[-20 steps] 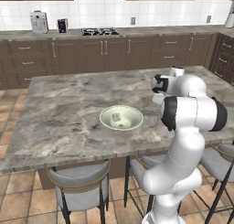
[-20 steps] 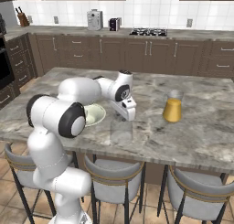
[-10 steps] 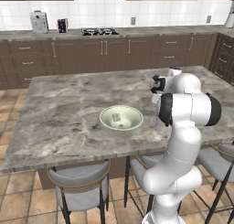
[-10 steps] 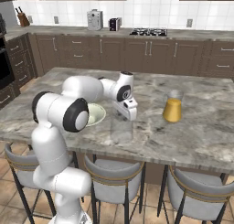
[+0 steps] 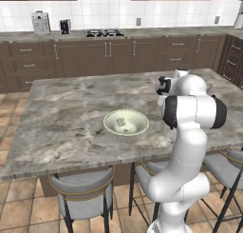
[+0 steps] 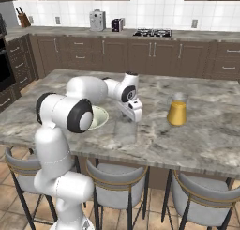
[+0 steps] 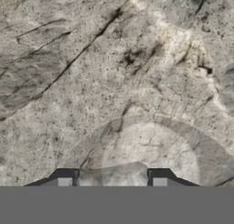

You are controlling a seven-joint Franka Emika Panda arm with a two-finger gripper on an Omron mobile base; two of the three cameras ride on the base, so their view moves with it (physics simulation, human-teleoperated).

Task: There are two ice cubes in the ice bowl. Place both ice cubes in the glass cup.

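A big grey stone island (image 5: 71, 113) is seen in the middle of the kitchen. Grey stools (image 5: 83, 196) are tucked under its near side. Behind the island, dark brown cabinets (image 5: 109, 53) are lined along a white tiled wall (image 5: 104, 8). A stove (image 5: 103, 33) is set on top of them. The floor (image 5: 19, 203) is covered with brown tiles.

The glass cup (image 6: 125, 133) shows only as a faint outline, while the arm blocks part of the ice bowl (image 6: 99, 118).
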